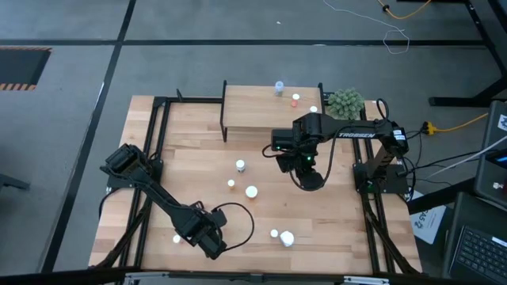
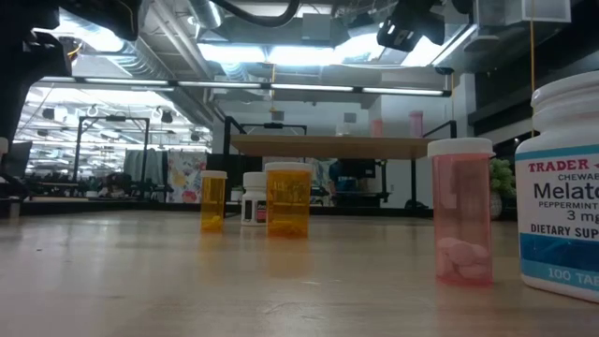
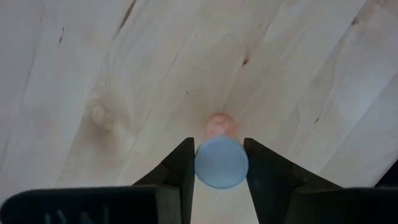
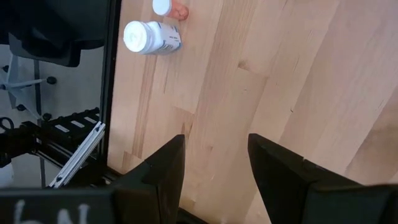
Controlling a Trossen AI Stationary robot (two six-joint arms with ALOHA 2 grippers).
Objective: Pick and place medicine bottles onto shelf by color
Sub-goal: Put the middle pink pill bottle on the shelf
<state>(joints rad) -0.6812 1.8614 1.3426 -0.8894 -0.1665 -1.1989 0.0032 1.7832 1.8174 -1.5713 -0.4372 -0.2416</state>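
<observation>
High view: left gripper [image 1: 212, 241] low at near table edge; right gripper [image 1: 287, 158] mid-table just in front of light-wood shelf on black legs [image 1: 253, 111], small capped bottles on its right part.

Low view: two orange bottles [image 2: 287, 199], pink bottle [image 2: 461, 211] standing on tabletop.

Left wrist view: fingers pinching white-capped pink bottle [image 3: 220, 160].

Right wrist view: right fingers [image 4: 163, 168] spread, nothing between; large white bottle [image 4: 151, 37] near edge.

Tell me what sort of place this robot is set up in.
Probably a robotics lab or workshop. The wooden table stands on a grey floor with loose cables, a keyboard sits beside it, and the low view shows exposed ceiling ducts and strip lights over an open room.
</observation>
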